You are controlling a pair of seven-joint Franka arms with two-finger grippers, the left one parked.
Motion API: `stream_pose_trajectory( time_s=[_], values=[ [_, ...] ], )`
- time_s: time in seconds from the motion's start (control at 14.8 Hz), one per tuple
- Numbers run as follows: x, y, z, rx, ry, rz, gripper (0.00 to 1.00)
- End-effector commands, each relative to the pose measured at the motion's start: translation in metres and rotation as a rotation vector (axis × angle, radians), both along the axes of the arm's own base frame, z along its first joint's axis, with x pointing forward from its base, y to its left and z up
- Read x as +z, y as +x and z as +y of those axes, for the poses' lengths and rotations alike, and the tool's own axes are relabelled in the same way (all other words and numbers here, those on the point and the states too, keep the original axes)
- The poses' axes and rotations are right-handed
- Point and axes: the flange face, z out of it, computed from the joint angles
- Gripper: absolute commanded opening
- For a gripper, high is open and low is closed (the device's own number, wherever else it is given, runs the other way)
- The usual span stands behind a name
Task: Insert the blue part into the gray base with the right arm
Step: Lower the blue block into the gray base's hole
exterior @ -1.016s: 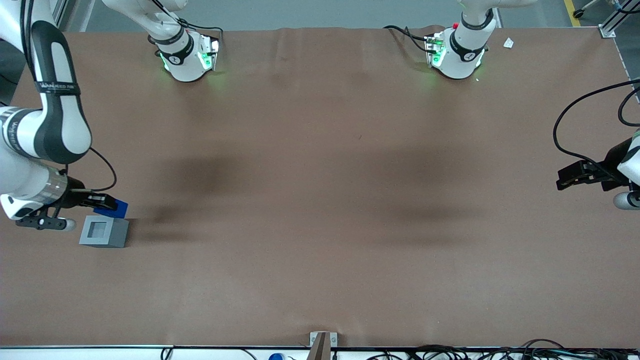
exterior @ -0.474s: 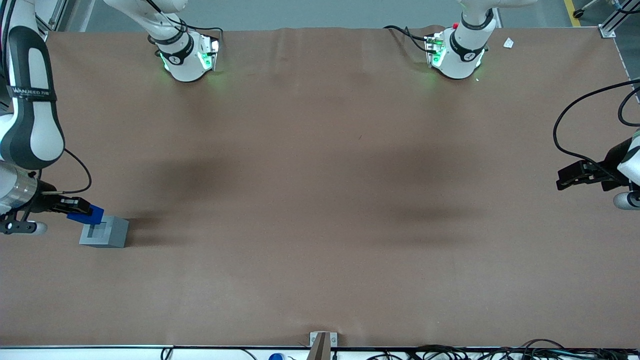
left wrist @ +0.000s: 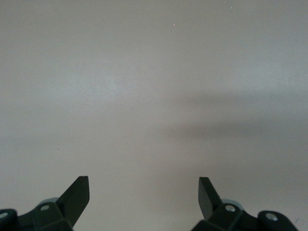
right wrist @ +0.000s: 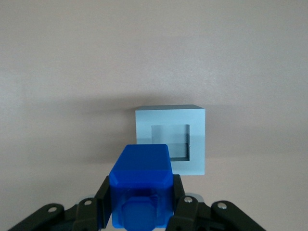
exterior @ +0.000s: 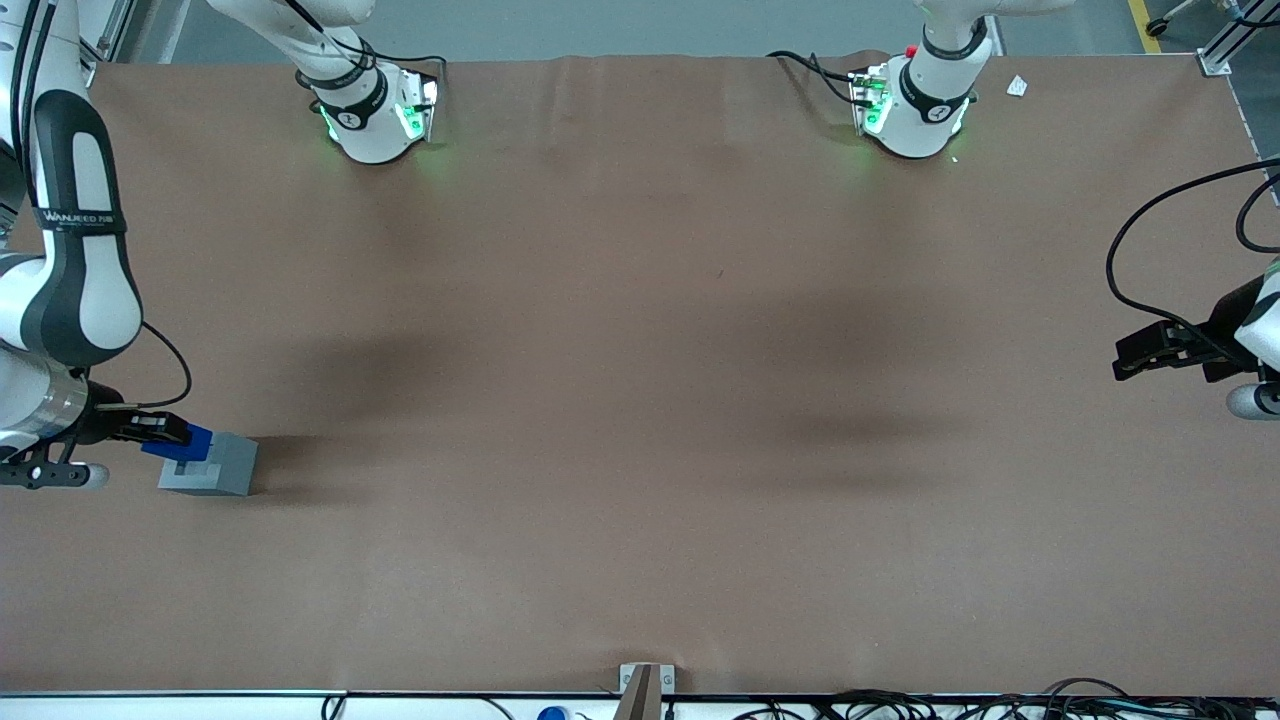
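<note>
Now end effector [exterior: 168, 432] pinching blue part [right wrist: 140, 185], shifted slightly away from the parked arm, above gray base [right wrist: 171, 139]

1. The blue part [right wrist: 140, 185] is a bright, saturated blue, plain on every face that shows.
2. The gray base [right wrist: 171, 138] is pale gray with a bluish cast; its square socket is shaded darker inside.
3. The gripper [right wrist: 139, 204] clamping the blue part is matte black.
4. The right arm [exterior: 70, 270] is white with black panels, a black band with white lettering, and a silver wrist.
5. The table [exterior: 640, 400] is plain brown with soft dark shadow patches.
</note>
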Motion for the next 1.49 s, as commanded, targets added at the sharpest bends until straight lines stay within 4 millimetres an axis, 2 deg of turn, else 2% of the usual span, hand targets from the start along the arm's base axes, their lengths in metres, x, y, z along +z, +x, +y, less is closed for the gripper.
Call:
stream_pose_trajectory(
  time_s=[0.0, 1.35, 1.42],
  values=[
    [0.000, 0.007, -0.011, 0.020, -0.029, -0.001, 0.03],
    [-0.033, 0.007, -0.019, 0.013, -0.026, 0.040, 0.03],
    [-0.029, 0.010, -0.019, 0.012, -0.029, 0.031, 0.03]
  ],
)
